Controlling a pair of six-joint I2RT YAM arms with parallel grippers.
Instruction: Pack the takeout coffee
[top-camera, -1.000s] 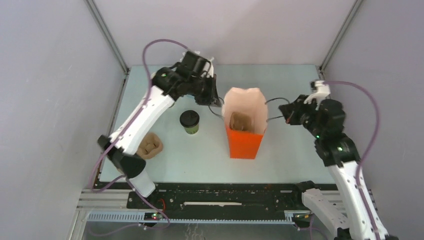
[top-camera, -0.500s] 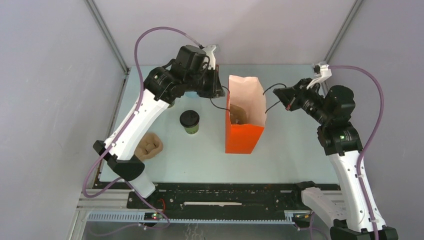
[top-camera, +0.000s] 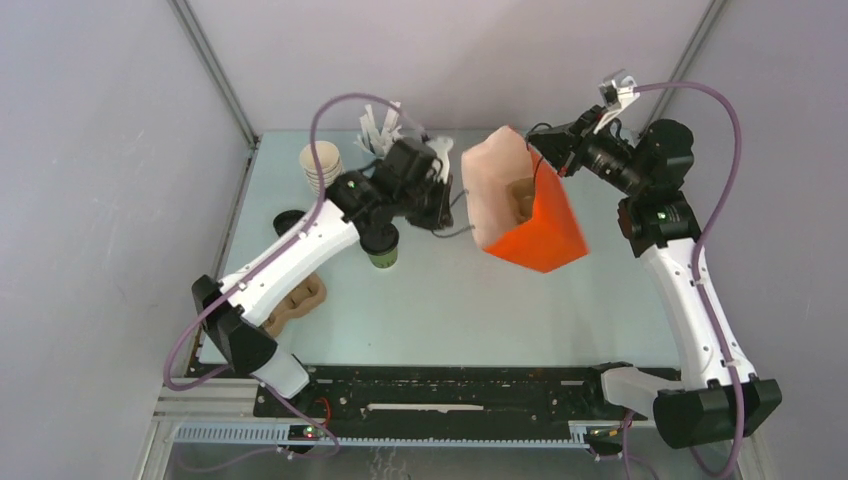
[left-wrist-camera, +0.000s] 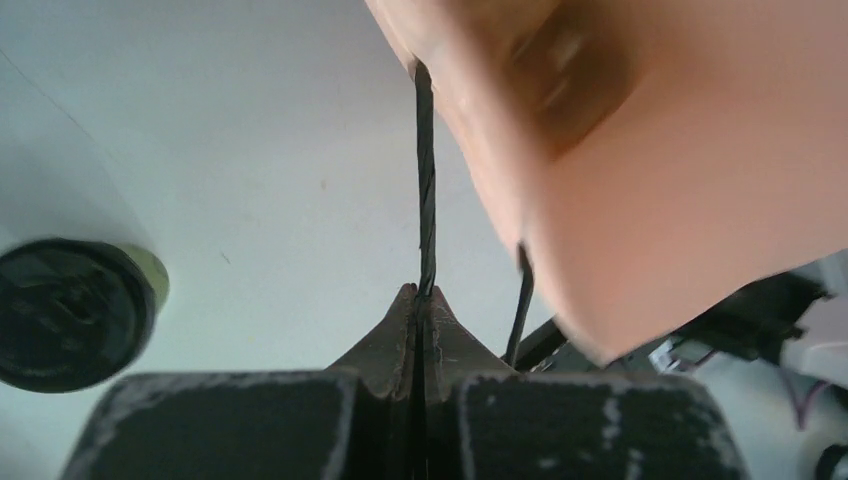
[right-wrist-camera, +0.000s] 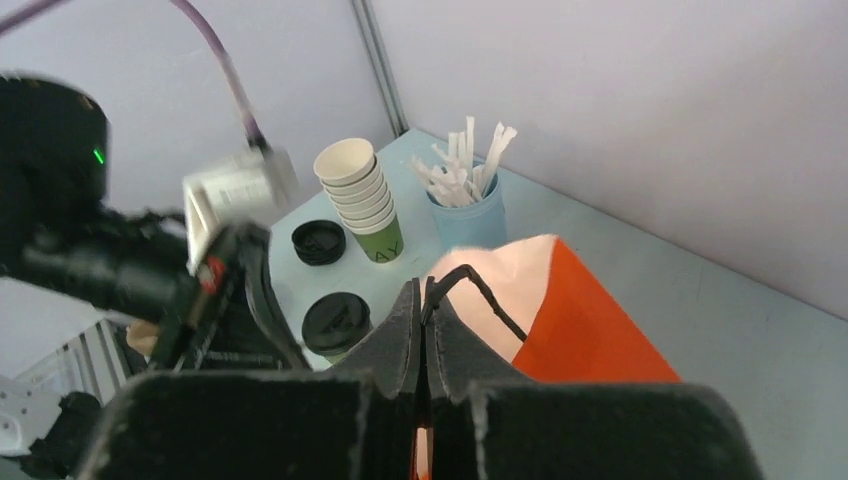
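The takeout coffee (top-camera: 381, 250), a green cup with a black lid (left-wrist-camera: 70, 310), stands upright on the table, partly under my left forearm; the right wrist view shows the takeout coffee (right-wrist-camera: 337, 325) too. Beside it an orange paper bag (top-camera: 535, 230) hangs tilted, its pale mouth facing left towards the cup. My left gripper (left-wrist-camera: 420, 292) is shut on one black cord handle (left-wrist-camera: 426, 180) at the mouth. My right gripper (right-wrist-camera: 422, 290) is shut on the other handle (right-wrist-camera: 485, 293), holding that side high. A brown carrier (top-camera: 520, 195) sits inside the bag.
A stack of cream-and-green cups (top-camera: 320, 165) and a light blue cup of white sticks (top-camera: 385, 130) stand at the back left. A loose black lid (top-camera: 288, 220) lies near the left edge. A brown cup carrier (top-camera: 298, 298) lies under the left arm.
The bag has gone from upright to tilted, lifted on its right side, mouth swung left. My right gripper rose and moved back; my left gripper dropped lower, near the cup.
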